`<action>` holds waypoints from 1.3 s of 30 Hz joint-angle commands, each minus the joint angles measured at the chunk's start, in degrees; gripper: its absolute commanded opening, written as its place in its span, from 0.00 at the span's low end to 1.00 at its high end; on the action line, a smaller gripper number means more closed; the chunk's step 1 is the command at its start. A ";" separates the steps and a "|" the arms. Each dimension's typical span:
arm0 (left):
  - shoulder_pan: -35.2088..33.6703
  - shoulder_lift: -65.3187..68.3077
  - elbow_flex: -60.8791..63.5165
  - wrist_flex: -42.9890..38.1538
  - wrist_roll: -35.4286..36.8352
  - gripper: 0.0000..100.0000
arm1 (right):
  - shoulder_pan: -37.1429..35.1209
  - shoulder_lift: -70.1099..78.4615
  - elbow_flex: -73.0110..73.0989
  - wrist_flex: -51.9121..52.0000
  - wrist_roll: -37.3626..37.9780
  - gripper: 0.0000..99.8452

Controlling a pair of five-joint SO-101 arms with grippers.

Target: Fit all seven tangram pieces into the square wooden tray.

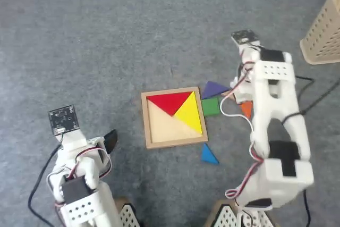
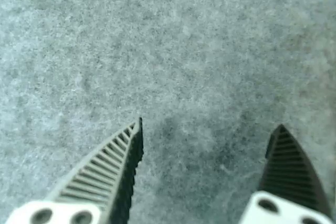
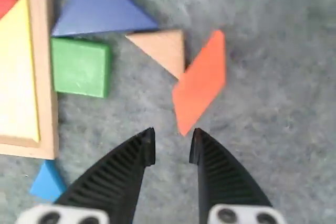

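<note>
The square wooden tray [image 1: 150, 131] lies mid-table holding a red triangle [image 1: 170, 102] and a yellow triangle [image 1: 190, 114]. Just beyond its right side lie a purple triangle [image 1: 214, 89] and a green square [image 1: 210, 107]. An orange parallelogram [image 1: 246, 109] is partly under the right arm, and a small blue triangle [image 1: 209, 155] sits in front of the tray. My right gripper [image 3: 172, 145] hovers narrowly open, holding nothing, just short of the orange parallelogram's [image 3: 202, 80] near tip; a wood-coloured triangle [image 3: 163, 48] touches that piece. My left gripper [image 2: 210, 124] is wide open over bare carpet, left of the tray.
Grey carpet covers the table. A beige perforated basket [image 1: 324, 30] stands at the far right edge. The right arm's white body [image 1: 273, 110] hangs over the area right of the loose pieces. The left arm's base [image 1: 79, 195] sits at the near left.
</note>
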 commanded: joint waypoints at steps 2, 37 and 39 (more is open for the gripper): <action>0.09 -0.70 -0.75 -0.09 -0.09 0.35 | -0.66 5.05 -8.62 1.19 -0.53 0.13; 0.09 -0.70 -0.75 -0.09 -0.09 0.35 | 4.00 21.58 -13.71 -3.65 -5.63 0.23; 0.09 -0.70 -0.75 -0.09 -0.09 0.35 | 4.00 22.37 -13.54 -4.70 -5.63 0.22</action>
